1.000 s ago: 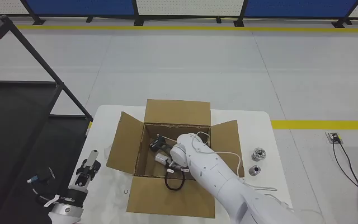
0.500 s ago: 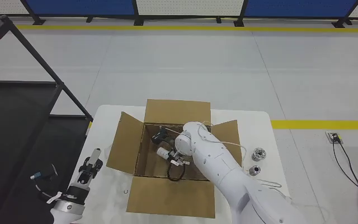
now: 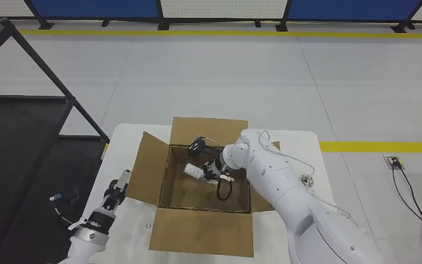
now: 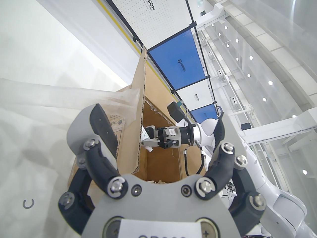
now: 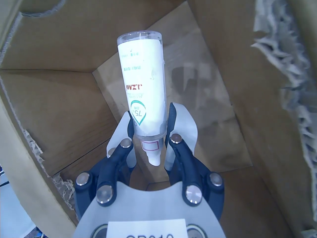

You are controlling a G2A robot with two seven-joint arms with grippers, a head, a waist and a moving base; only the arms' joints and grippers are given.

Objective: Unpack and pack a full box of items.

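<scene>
Observed open cardboard box on white table; right gripper inside, holding white bottle; left gripper just outside box.

An industrial hall. Its grey floor carries a yellow line, with blue and white panels behind. Lights dot a high ceiling.

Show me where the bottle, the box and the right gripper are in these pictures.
bottle (image 5: 141, 82), right wrist view, on its white label.
box (image 3: 201, 232), top view, on the near flap.
right gripper (image 5: 151, 115), right wrist view, midway between its fingertips.
</scene>
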